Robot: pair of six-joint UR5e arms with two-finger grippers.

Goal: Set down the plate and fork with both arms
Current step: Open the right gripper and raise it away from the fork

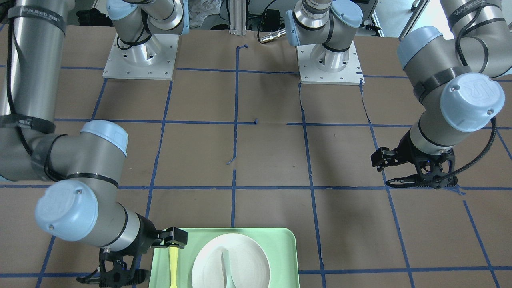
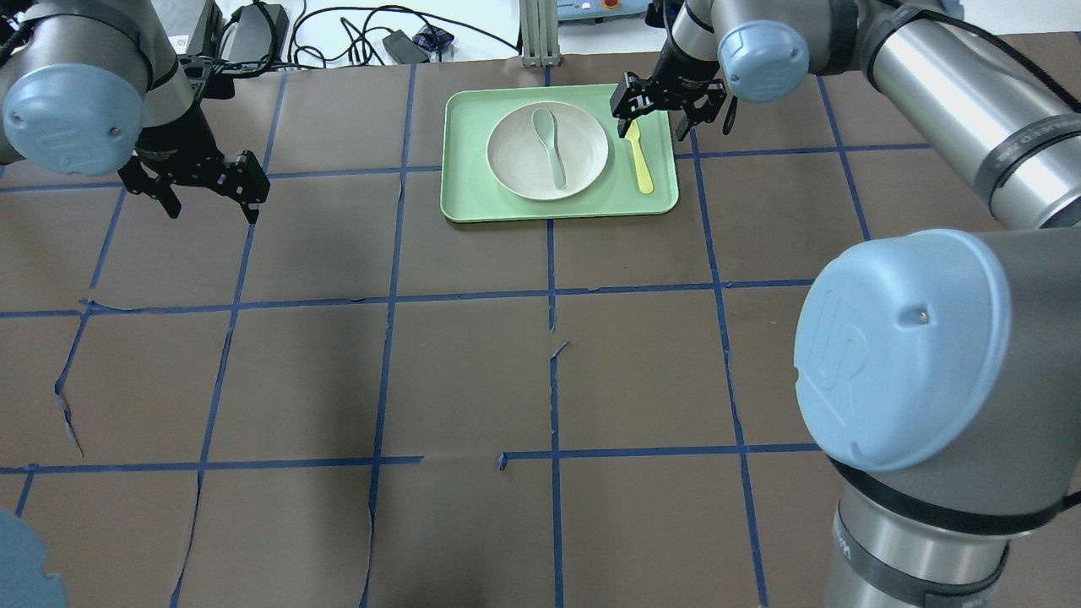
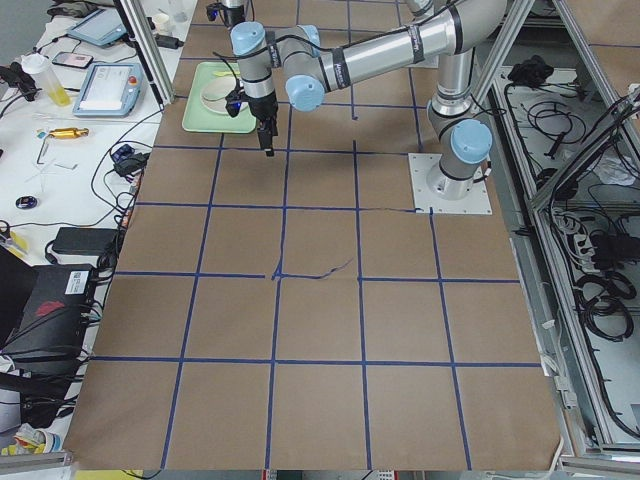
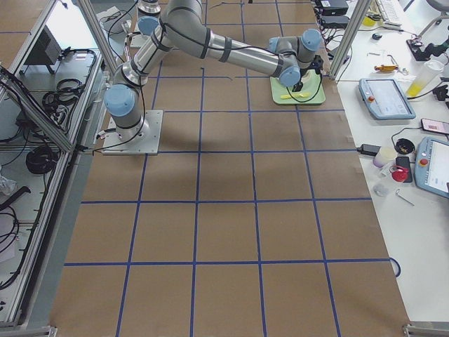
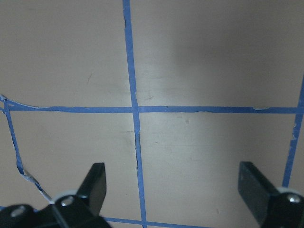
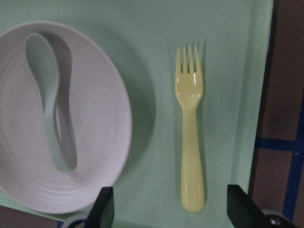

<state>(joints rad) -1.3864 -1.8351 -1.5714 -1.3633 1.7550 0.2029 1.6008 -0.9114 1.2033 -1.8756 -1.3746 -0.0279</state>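
Observation:
The white plate (image 2: 583, 150) lies on a mint-green tray (image 2: 460, 160) at the far middle of the table, with a pale grey-green spoon (image 2: 551, 143) in it. The yellow fork (image 2: 640, 165) lies flat on the tray beside the plate. My right gripper (image 2: 652, 128) is open and empty and hovers over the fork's handle end. In the right wrist view its fingers (image 6: 104, 209) stand either side of the fork (image 6: 190, 123), with the plate (image 6: 102, 118) to the left. My left gripper (image 2: 211, 207) is open and empty over bare table (image 5: 175, 190), well left of the tray.
Brown paper with a blue tape grid (image 2: 553, 291) covers the table. The two arm bases (image 1: 138, 56) (image 1: 330, 60) stand at the robot's side. The tray (image 1: 282, 248) sits near the operators' edge. Cables and devices lie beyond that edge (image 2: 372, 34).

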